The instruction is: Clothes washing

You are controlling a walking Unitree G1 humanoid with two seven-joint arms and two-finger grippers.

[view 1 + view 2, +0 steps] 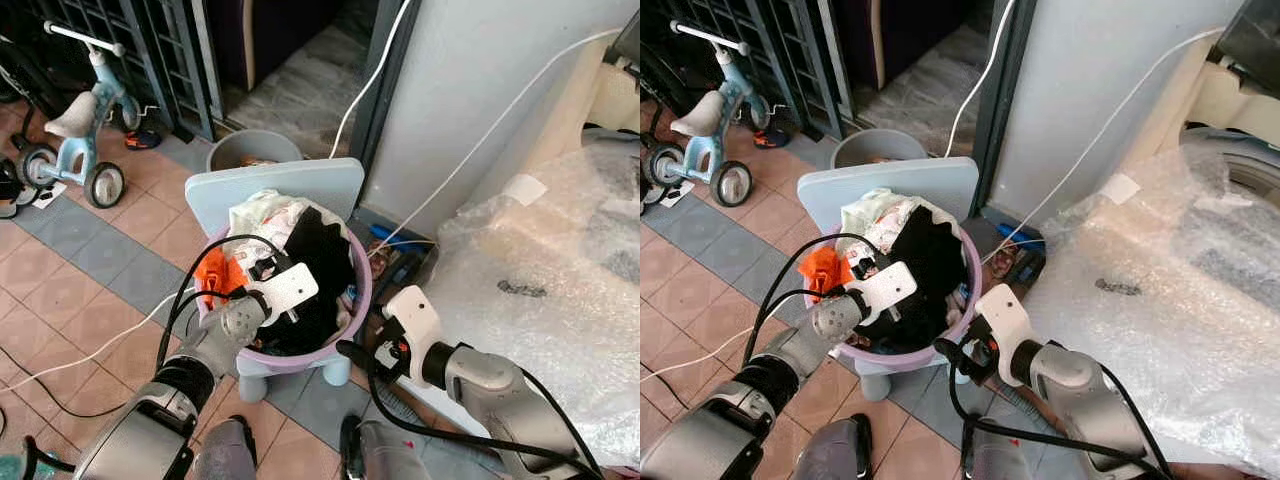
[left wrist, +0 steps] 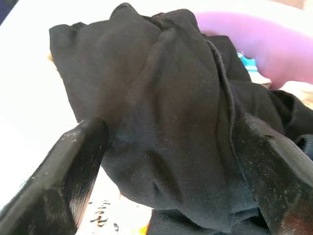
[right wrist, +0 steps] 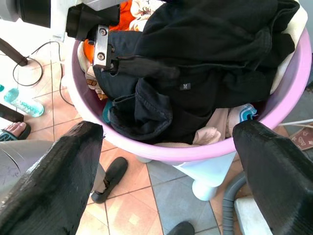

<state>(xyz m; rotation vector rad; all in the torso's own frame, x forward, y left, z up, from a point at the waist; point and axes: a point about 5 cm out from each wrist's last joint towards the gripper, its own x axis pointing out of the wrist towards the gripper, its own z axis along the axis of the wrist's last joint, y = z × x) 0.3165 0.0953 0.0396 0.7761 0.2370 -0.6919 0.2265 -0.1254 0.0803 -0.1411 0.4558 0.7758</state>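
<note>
The left gripper (image 2: 171, 161) reaches into a pink laundry basket (image 1: 357, 300) on a pale stool (image 1: 275, 190), fingers spread around a black garment (image 2: 161, 107). The right gripper (image 3: 166, 161) hovers open beside the basket's rim.

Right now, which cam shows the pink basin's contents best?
Right wrist view: it looks down into the pink basin, showing the black garment and left gripper inside. Eye views show the pile from farther off. Left wrist view shows mostly black cloth and a bit of rim.
</note>
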